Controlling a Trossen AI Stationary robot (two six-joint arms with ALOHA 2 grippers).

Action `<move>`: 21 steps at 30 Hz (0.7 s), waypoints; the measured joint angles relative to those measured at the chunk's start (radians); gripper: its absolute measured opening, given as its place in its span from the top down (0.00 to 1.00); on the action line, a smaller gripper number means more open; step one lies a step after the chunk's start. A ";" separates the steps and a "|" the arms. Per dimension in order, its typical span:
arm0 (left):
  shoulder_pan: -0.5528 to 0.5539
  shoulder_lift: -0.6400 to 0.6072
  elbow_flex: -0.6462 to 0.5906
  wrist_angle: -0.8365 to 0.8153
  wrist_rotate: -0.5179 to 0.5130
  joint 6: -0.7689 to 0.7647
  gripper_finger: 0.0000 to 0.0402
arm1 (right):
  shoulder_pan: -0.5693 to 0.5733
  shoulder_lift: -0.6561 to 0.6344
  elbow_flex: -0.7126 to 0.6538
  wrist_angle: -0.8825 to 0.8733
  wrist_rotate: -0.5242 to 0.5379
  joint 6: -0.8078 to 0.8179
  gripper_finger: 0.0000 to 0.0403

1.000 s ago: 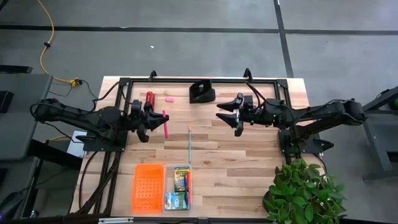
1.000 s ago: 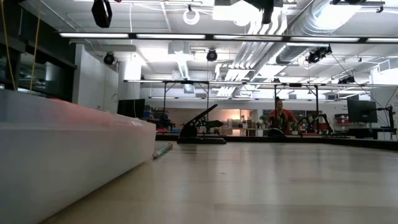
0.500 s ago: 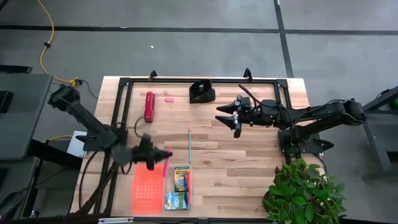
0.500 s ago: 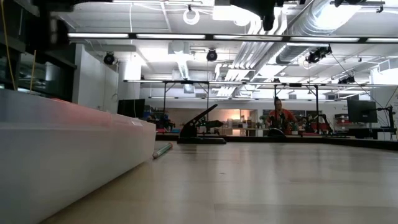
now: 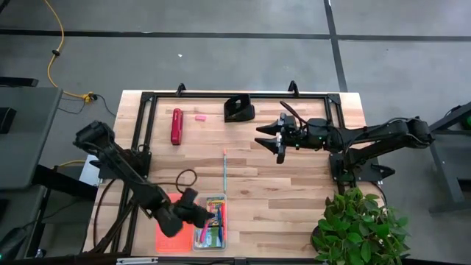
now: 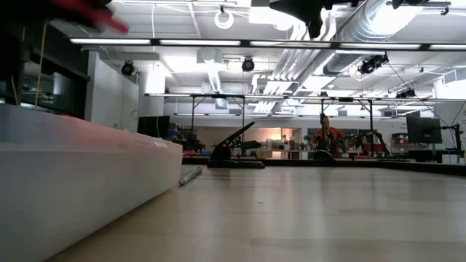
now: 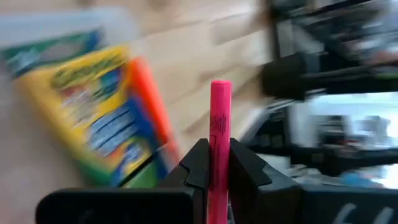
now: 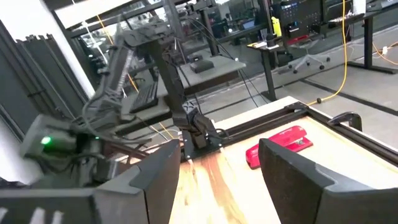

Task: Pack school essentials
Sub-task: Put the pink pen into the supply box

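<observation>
Wood-plank table (image 5: 294,184) — potted plant (image 5: 358,224) at corner, grey floor (image 5: 221,59) around.

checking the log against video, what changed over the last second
The left gripper, shut on the thin pink pen, swung from beside the long red stapler at the table's far side down to the clear plastic bin with the yellow-green crayon box. The pen was already gripped. The right gripper stayed open mid-table; the thin green pencil and orange lid did not move.
</observation>
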 joint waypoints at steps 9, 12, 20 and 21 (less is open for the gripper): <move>0.002 0.133 0.117 -0.157 0.076 -0.260 0.95 | 0.000 0.000 0.000 -0.053 0.006 0.031 0.48; 0.007 0.165 0.118 -0.156 0.067 -0.347 0.95 | 0.000 0.000 0.000 -0.055 0.019 0.034 0.48; 0.038 0.206 0.118 -0.135 0.141 -0.403 0.95 | 0.000 0.000 0.000 -0.058 0.020 0.063 0.48; 0.041 0.206 0.118 -0.137 0.145 -0.392 0.95 | 0.000 0.000 0.000 -0.059 0.020 0.063 0.48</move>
